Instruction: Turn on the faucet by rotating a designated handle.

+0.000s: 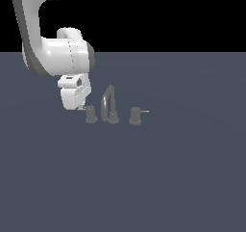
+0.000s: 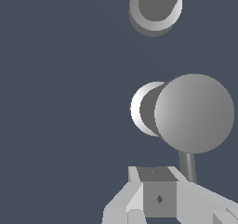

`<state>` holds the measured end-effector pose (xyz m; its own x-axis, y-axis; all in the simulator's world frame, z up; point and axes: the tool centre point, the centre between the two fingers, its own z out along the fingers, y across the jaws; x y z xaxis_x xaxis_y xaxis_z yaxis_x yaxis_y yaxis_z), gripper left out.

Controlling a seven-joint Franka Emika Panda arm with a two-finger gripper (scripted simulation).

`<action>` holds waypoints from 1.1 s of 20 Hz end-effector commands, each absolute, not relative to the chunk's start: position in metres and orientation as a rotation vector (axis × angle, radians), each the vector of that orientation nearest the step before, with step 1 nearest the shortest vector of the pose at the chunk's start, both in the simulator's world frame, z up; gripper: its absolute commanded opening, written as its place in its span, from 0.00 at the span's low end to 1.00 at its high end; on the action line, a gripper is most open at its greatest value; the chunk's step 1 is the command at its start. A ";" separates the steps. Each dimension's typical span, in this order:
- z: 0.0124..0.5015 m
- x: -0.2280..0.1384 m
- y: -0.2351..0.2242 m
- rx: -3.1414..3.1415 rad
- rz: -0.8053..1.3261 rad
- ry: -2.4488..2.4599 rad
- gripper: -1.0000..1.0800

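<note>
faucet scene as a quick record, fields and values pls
faucet: arched spout on a round base, between two squat knobs
handle: knob on the exterior view's left, beside the gripper; dark lever seen in the wrist view
twin knob: exterior view's right, pale lever pointing away from the spout
gripper: low, next to the handle; open or shut cannot be told

The arm (image 1: 45,38) is glossy white with rounded, tube-like links and darker grey bands at the joints. A thin dashed seam rings its thick wrist section. The gripper (image 1: 80,107) is a boxy white block; up close, its pale grey faceted fingers (image 2: 122,204) flank 1 darker square pad bearing a small diamond mark.
</note>
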<state>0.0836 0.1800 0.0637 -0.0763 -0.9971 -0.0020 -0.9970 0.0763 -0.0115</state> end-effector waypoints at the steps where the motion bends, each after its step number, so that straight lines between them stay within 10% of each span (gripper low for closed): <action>1: 0.064 0.078 0.180 -2.133 -0.009 2.298 0.00; 22: 0.063 0.032 0.166 -2.152 -0.002 2.279 0.00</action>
<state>0.0377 0.1780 0.0634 -0.0466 -0.9988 -0.0135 -0.9988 0.0468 -0.0148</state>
